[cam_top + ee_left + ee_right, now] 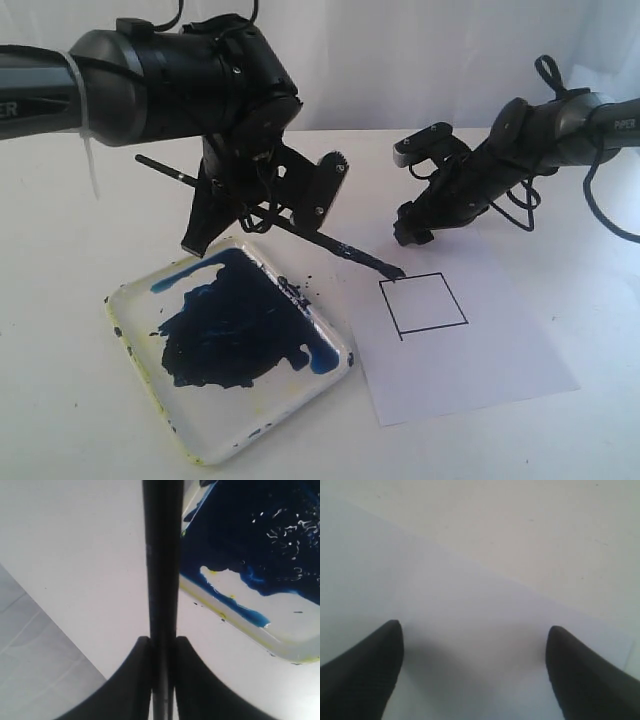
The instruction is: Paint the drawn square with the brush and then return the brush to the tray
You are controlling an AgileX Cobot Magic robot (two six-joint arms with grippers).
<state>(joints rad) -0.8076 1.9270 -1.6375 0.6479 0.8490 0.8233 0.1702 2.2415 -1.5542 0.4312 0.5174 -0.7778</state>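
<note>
Clearly the left hand (163, 647) is pinched shut on the brush (340, 248), its two pads meeting on the thin black shaft about halfway along, so the handle end sticks out behind and the bristles reach forward and down. The dark tip sits at the far-left corner of the square (425, 305), touching the paper (480, 370) or just above it; I cannot tell which. The square's inside is plain white. Just beside the paper lies the tray (225, 435), blotched blue-black, on the bench (60, 400). The right hand (475, 625) hangs wide open over the paper, holding nothing.

The brush looks light, stiff and smooth, likely to swivel between the pads under sideways drag. A mid-shaft hold suits it; the soft, wet bristles want only light pressure.
</note>
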